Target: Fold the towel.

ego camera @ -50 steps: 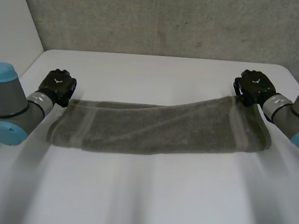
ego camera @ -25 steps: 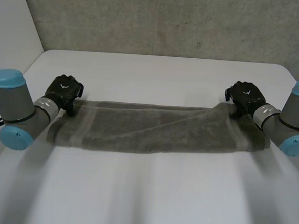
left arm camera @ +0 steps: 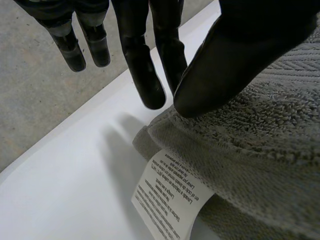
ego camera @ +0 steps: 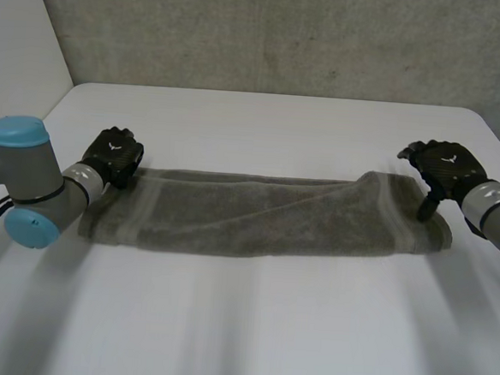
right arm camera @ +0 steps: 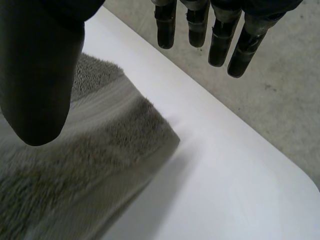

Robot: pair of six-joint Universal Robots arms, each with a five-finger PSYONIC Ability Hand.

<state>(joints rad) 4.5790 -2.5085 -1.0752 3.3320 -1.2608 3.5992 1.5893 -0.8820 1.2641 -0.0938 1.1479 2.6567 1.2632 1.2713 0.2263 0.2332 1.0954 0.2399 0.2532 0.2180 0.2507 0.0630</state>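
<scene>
Lying as a long, narrow strip across the bench (ego camera: 248, 333), the towel (ego camera: 257, 215) looks already doubled lengthwise, so the step in hand is probably letting go and setting up the next fold. At its left end the left robot hand (ego camera: 113, 154) sits at the far corner. In the wrist view its fingers (left arm camera: 145, 75) hang straight past the cloth's edge and the thumb (left arm camera: 235, 60) rests on the pile with nothing pinched — half closed. A white label (left arm camera: 167, 197) sticks out from under that corner. At the right end the right robot hand (ego camera: 444, 167) hovers by the far corner, fingers (right arm camera: 220, 45) straight and off the cloth, thumb (right arm camera: 40, 75) above it — wide apart. To do this well, I would lift both hands straight up so no terry loop snags and drags a corner. The next grip should go through both layers with the edges matched. The top layer runs askew toward the right end and may want smoothing first.
</scene>
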